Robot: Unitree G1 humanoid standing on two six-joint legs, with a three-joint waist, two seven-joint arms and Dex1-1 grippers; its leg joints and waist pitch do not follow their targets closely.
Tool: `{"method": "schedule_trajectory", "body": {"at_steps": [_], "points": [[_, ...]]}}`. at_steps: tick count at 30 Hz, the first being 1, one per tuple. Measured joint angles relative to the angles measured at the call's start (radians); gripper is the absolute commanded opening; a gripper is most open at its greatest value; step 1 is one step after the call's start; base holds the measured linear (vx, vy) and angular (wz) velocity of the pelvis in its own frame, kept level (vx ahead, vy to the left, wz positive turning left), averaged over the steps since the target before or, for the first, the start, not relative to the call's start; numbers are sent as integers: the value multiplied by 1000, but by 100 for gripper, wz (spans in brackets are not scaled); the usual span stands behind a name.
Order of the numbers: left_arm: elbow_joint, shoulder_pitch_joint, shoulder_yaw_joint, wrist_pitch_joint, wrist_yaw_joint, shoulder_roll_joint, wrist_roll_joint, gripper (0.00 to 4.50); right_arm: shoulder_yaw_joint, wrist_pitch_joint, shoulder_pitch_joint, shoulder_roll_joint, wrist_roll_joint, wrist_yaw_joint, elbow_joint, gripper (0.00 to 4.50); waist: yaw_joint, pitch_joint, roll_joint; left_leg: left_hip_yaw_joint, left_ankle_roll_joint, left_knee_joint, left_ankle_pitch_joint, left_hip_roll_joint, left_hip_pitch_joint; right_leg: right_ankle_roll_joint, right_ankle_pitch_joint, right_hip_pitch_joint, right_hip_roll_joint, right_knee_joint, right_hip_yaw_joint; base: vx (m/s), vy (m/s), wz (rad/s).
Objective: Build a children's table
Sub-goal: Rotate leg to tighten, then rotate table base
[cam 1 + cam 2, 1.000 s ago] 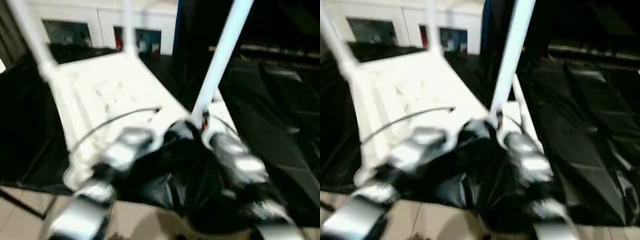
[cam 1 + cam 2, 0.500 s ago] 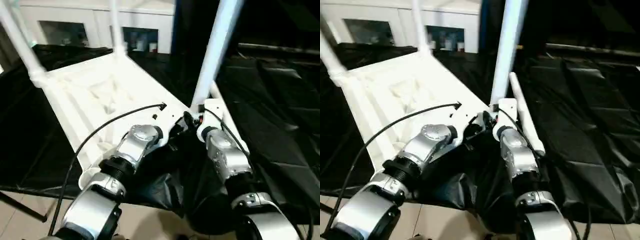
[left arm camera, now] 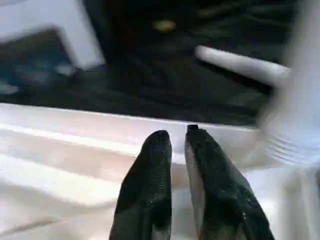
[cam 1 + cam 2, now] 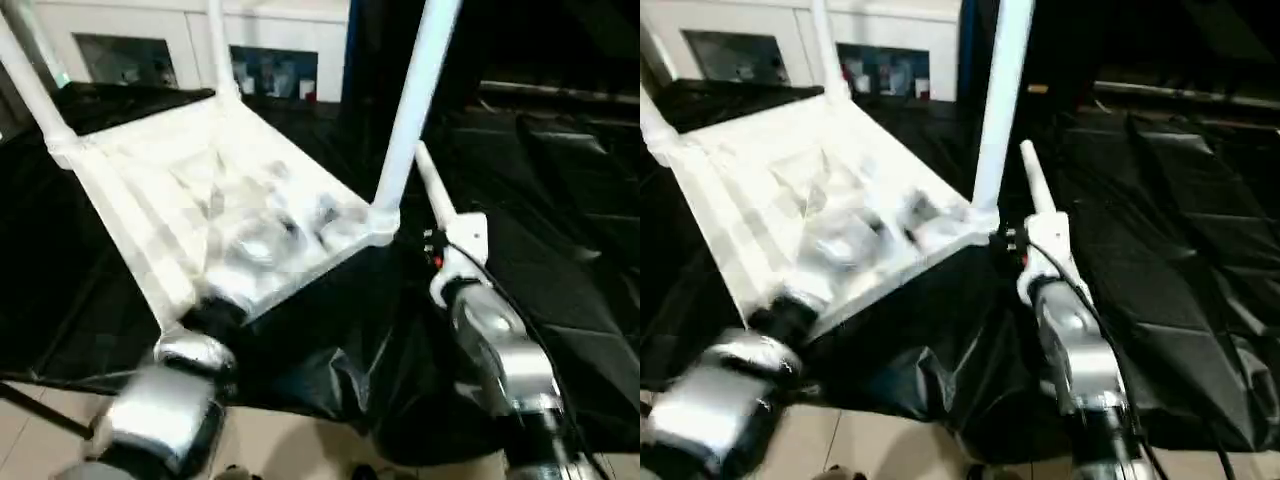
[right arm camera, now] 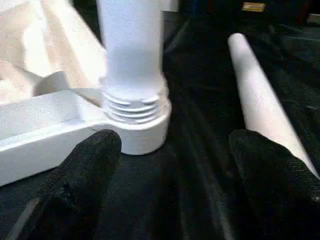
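Table top (image 4: 190, 190) is lying upside down on the black cloth (image 4: 560, 260), its ribbed underside facing up. Three legs are standing in its corner sockets: the near leg (image 4: 410, 105) by the right gripper, and two far legs (image 4: 218, 50) (image 4: 28, 85). Threads are showing where the near leg is entering its socket (image 5: 134, 107). A fourth leg (image 5: 260, 100) is lying loose on the cloth just beside that corner, apart from the top. The left arm (image 4: 160, 420) is reaching over the top's near edge, and the left gripper (image 3: 179, 150) is hovering above the ribbed underside with its fingers (image 3: 150, 180) nearly together, grasping nothing. The right gripper (image 5: 172, 150) is sitting before the socket with its fingers (image 5: 85, 170) spread wide, released, the loose leg lying past one finger.
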Motion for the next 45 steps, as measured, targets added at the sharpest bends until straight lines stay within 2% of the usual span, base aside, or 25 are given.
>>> {"method": "schedule_trajectory", "body": {"at_steps": [4,5,6,9,12,14,18,20,21,27,31,33,34,40,45], "points": [[-151,77,19,70,16,49,26,110,52,49,0,5,7,51,2,391,2,0,0,0,-4,0,-2,0,1,0,0,0,0,0,0,0,0,0],[-208,111,21,99,16,76,38,142,67,53,-5,10,6,62,13,391,-3,0,0,0,-5,0,-3,0,0,-1,0,0,0,0,0,0,0,0],[-268,146,33,133,16,114,53,150,80,53,-14,13,2,72,38,391,-7,0,0,0,-5,0,-3,0,0,-1,0,0,0,1,0,0,0,0],[-381,204,71,198,20,199,78,149,86,57,-27,11,-13,72,95,391,-3,1,0,-1,-5,0,-3,0,2,-1,0,-1,0,1,0,0,0,0],[-534,301,98,275,13,271,106,188,96,64,-82,17,-25,69,165,391,-4,1,0,-1,-5,1,-3,0,3,-1,0,0,0,1,0,0,0,0],[-651,394,117,354,2,315,135,189,97,64,-129,15,-38,65,208,391,-6,1,0,0,-5,1,-3,0,3,-1,1,0,0,1,1,0,0,0],[-802,529,127,460,-9,441,282,231,98,54,-193,21,-40,72,293,391,-4,2,-8,-1,-6,0,-2,1,3,0,0,-1,1,2,0,0,0,0],[-844,556,141,507,-16,472,316,231,97,44,-205,20,-40,75,326,391,1,2,-11,-1,-6,0,-2,1,3,0,0,0,0,2,0,0,0,0],[-859,570,146,531,-17,487,328,251,98,38,-211,24,-40,76,340,391,2,2,-12,-1,-6,1,-2,0,3,0,0,0,0,2,0,0,0,0],[-911,671,127,667,-90,536,305,288,98,17,-240,34,-41,96,390,391,-2,-2,-23,-1,-6,2,-2,0,4,-1,1,1,0,3,1,0,0,0],[-945,719,102,757,-174,524,267,322,98,-3,-244,32,-43,118,405,391,-2,-4,-27,-1,-6,2,-2,0,6,-1,1,1,0,4,2,0,0,0],[-960,738,77,786,-209,506,245,334,99,-13,-244,29,-43,122,411,391,-1,-4,-27,-1,-6,2,-2,0,7,-2,1,2,0,4,2,0,0,0],[-971,738,73,794,-217,506,237,354,99,-21,-246,29,-43,124,419,391,-1,-4,-27,-1,-6,2,-2,0,7,-2,1,3,0,4,2,0,0,0],[-1013,725,53,821,-289,474,136,395,85,-28,-247,23,-33,136,419,391,3,-3,-21,-2,-6,2,-2,0,12,-2,2,8,0,4,1,0,0,0],[-1050,694,-23,805,-390,421,51,425,65,9,-220,21,-12,128,293,391,2,-3,-15,-2,-6,3,-2,0,14,-2,2,11,0,4,2,0,0,0]]}}
